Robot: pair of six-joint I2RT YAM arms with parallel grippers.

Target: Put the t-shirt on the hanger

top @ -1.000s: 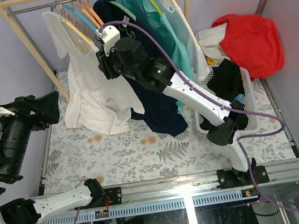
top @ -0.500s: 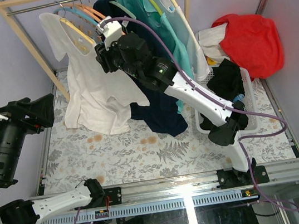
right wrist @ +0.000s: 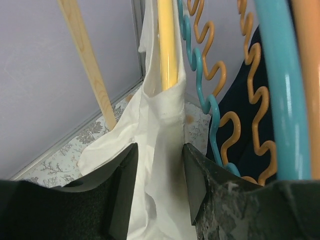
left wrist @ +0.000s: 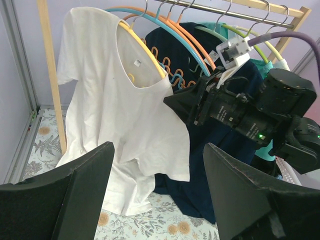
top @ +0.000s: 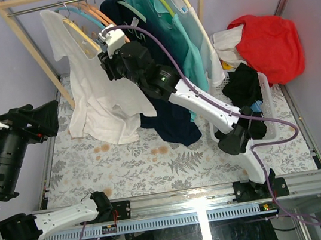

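The white t-shirt (top: 101,105) hangs on the pale yellow hanger (top: 83,36) at the left end of the rack, its hem down on the floral table. In the left wrist view the t-shirt (left wrist: 125,125) drapes over the hanger (left wrist: 145,55). My right gripper (top: 106,66) is at the shirt's right shoulder. In the right wrist view its jaws (right wrist: 160,165) stand apart with loose t-shirt cloth (right wrist: 160,150) between them, just below the hanger arm (right wrist: 167,45). My left gripper (top: 50,115) is pulled back at the left, open (left wrist: 159,147) and holding nothing.
The wooden rack post (top: 35,48) stands left of the shirt. Light blue (top: 81,14) and orange hangers (top: 96,12), a navy shirt (top: 172,115) and teal shirts (top: 188,43) hang to the right. A white basket (top: 266,101) with red and black clothes sits at the far right.
My right gripper has moved only a little at the shirt's shoulder, and the shirt and hanger have barely shifted with it. My left arm moved very slightly to the left, then held still.
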